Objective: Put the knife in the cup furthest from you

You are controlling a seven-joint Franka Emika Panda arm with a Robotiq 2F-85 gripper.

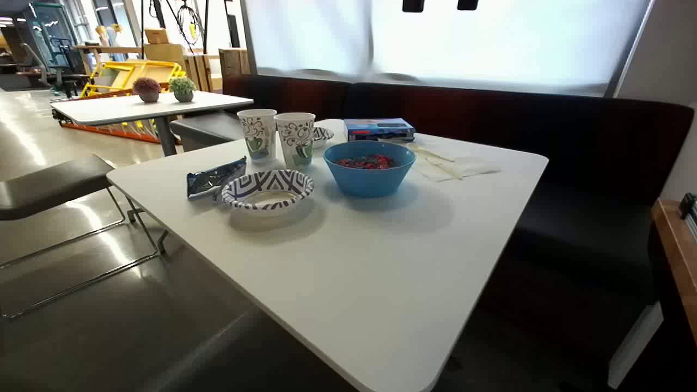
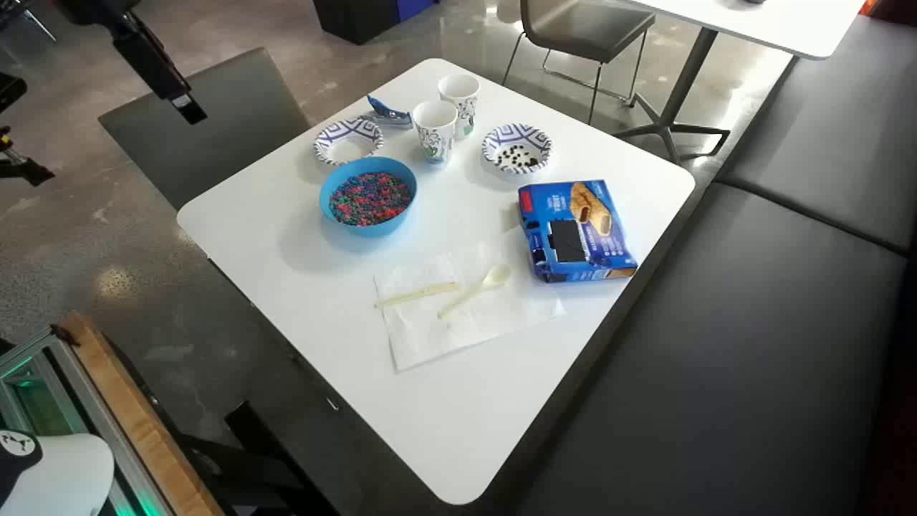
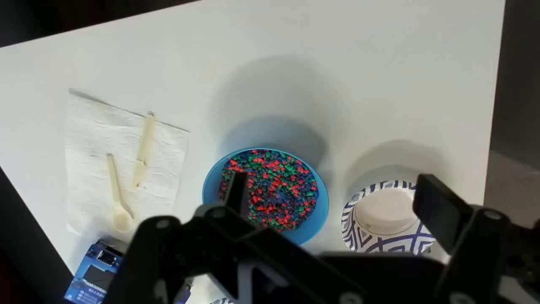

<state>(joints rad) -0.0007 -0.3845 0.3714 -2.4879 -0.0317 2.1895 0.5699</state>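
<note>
A pale plastic knife [image 3: 144, 145] lies on a white napkin [image 3: 88, 126] beside a pale spoon [image 3: 119, 207]. In the exterior views the knife [image 2: 419, 294] shows also as a thin pale strip [image 1: 444, 169]. Two white paper cups with a leafy print stand upright close together: one cup [image 1: 257, 136] [image 2: 462, 107] and another cup [image 1: 297, 141] [image 2: 435, 136]. No cup shows in the wrist view. My gripper [image 3: 333, 194] is open and empty, high above the table. Its fingertips [image 1: 440, 4] show at the top edge in an exterior view; the gripper [image 2: 181, 92] also shows at the upper left.
A blue bowl [image 2: 332, 193] of coloured bits stands mid-table. A patterned paper bowl [image 2: 322, 147] and a blue packet [image 2: 390, 115] are near the cups. Another paper bowl [image 2: 526, 136] holds dark bits. A blue box [image 2: 573, 229] lies near the bench-side edge.
</note>
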